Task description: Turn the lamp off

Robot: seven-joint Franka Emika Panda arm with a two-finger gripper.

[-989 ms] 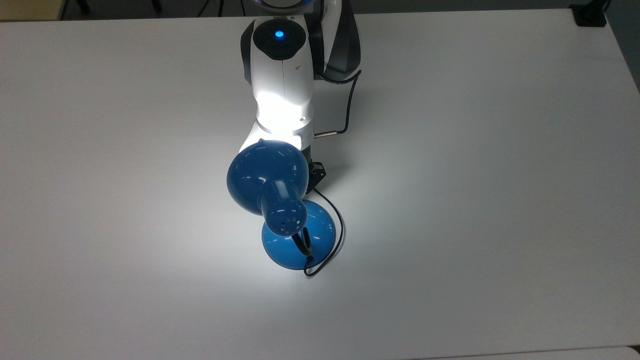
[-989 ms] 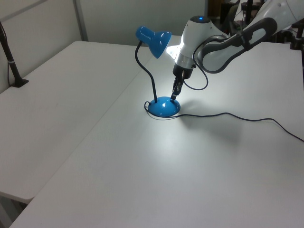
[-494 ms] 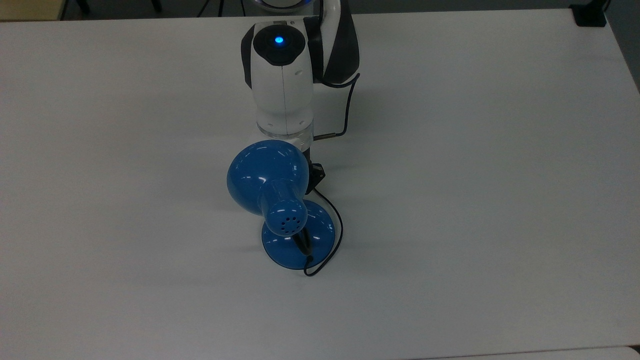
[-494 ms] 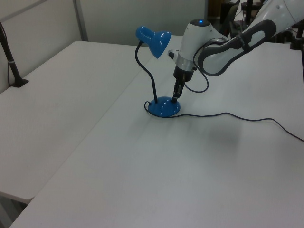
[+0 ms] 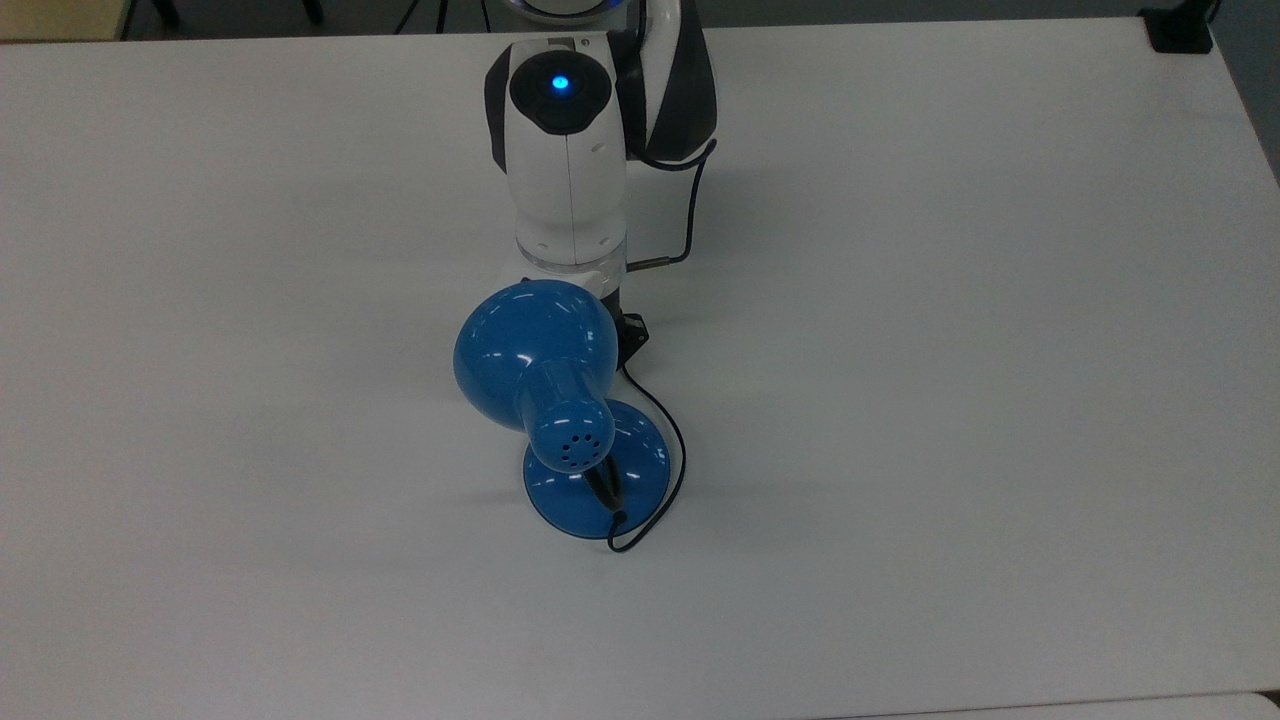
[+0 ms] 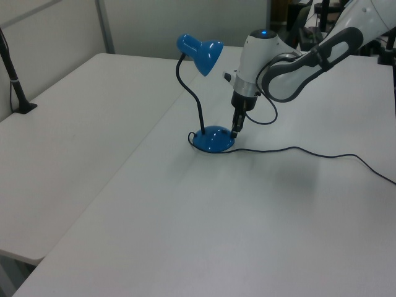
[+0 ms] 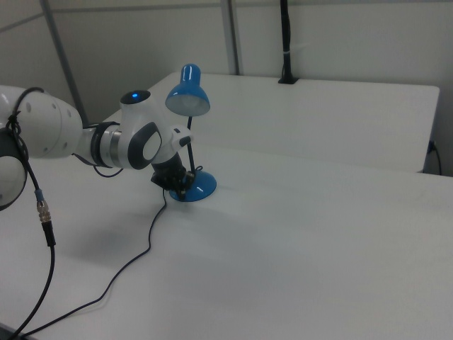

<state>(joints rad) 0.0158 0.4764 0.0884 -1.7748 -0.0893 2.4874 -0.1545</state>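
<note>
Since a second ago lamp (image 5: 550, 400) is dark mid-table (image 5: 950, 350); gripper (image 6: 236, 129) shifts to base edge, jaws we cannot tell; switch-off looks done, next we retract clear

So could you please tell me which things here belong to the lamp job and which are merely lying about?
Belongs to the job:
- lamp, now dark, with its cord
- end effector, at the lamp's base

Just lying about:
- black post at the table's far edge
- white table
</note>
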